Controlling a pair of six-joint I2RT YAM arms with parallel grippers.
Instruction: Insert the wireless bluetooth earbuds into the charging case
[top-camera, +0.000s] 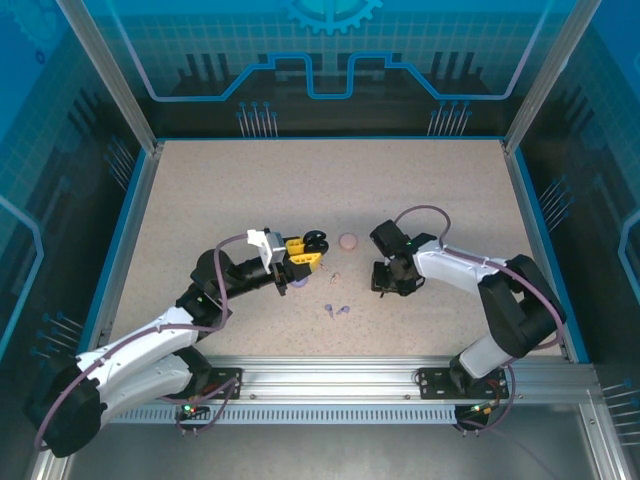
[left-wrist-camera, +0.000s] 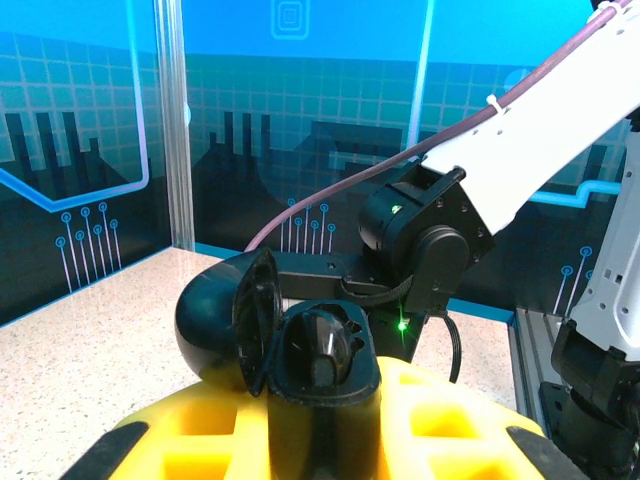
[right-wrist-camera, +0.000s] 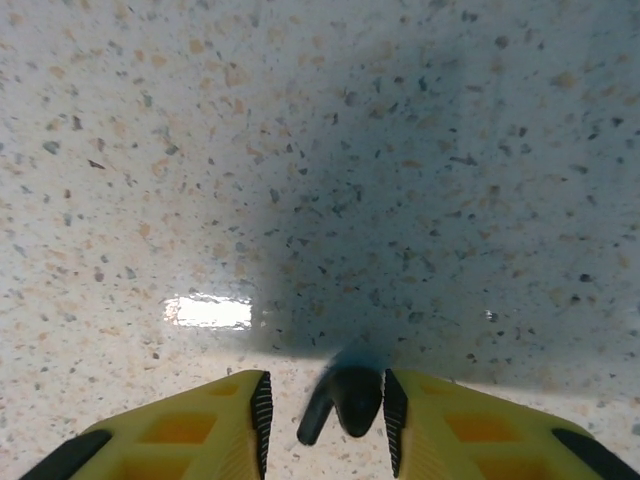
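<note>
My left gripper (left-wrist-camera: 322, 425) is shut on a black charging case (left-wrist-camera: 322, 395), held well above the table with its round lid (left-wrist-camera: 215, 318) swung open to the left. A dark earbud (left-wrist-camera: 333, 345) sits in one of its wells. From above, this case (top-camera: 316, 240) is at the tip of the left gripper (top-camera: 308, 252). My right gripper (top-camera: 386, 284) points down at the table and stands open around a black earbud (right-wrist-camera: 352, 398). That earbud lies against the right pad (right-wrist-camera: 394, 415), its stem slanting toward the left pad (right-wrist-camera: 261, 415) with a gap.
A pale pink round case (top-camera: 347, 241) lies between the two grippers. Two purple earbuds (top-camera: 336, 309) rest nearer the front, a tiny pale earbud (top-camera: 335, 275) is just behind them, and a purple object (top-camera: 298, 284) lies below the left gripper. Blue walls ring the speckled table (top-camera: 200, 200).
</note>
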